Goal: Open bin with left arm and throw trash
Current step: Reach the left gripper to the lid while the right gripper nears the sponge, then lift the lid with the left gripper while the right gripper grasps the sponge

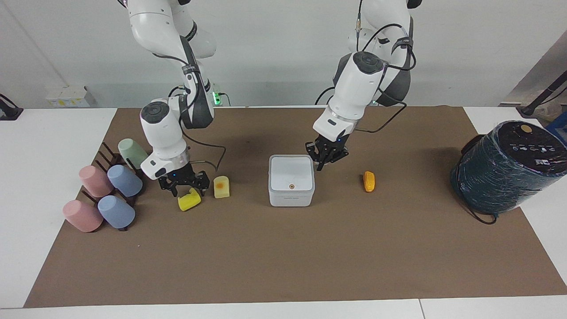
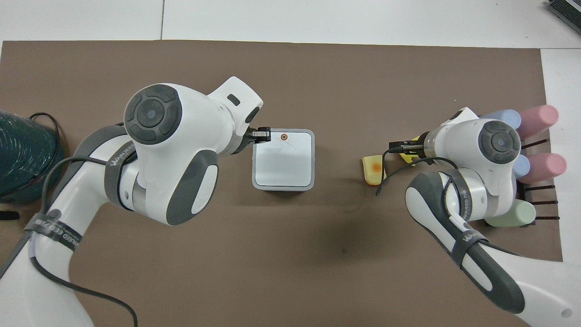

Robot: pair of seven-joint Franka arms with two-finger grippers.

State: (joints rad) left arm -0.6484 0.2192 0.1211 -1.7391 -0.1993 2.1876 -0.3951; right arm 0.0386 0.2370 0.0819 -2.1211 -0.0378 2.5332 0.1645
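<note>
The white bin (image 1: 291,179) stands mid-mat with its lid down, the orange-brown dot showing; it also shows in the overhead view (image 2: 283,163). My left gripper (image 1: 323,165) is shut and hangs low at the bin's edge toward the left arm's end (image 2: 262,135); I cannot tell if it touches. My right gripper (image 1: 187,191) is open, its fingers straddling the bright yellow chunk (image 1: 189,200) from just above. The pale yellow block (image 1: 221,187) lies between that chunk and the bin. The orange ribbed oblong (image 1: 368,181) lies toward the left arm's end; overhead my left arm hides it.
Pink, blue and green cups (image 1: 110,195) lie on a dark rack at the right arm's end of the brown mat. A big dark teal wrapped cylinder (image 1: 509,168) stands at the left arm's end. Bare mat (image 1: 283,257) stretches farther from the robots than the bin.
</note>
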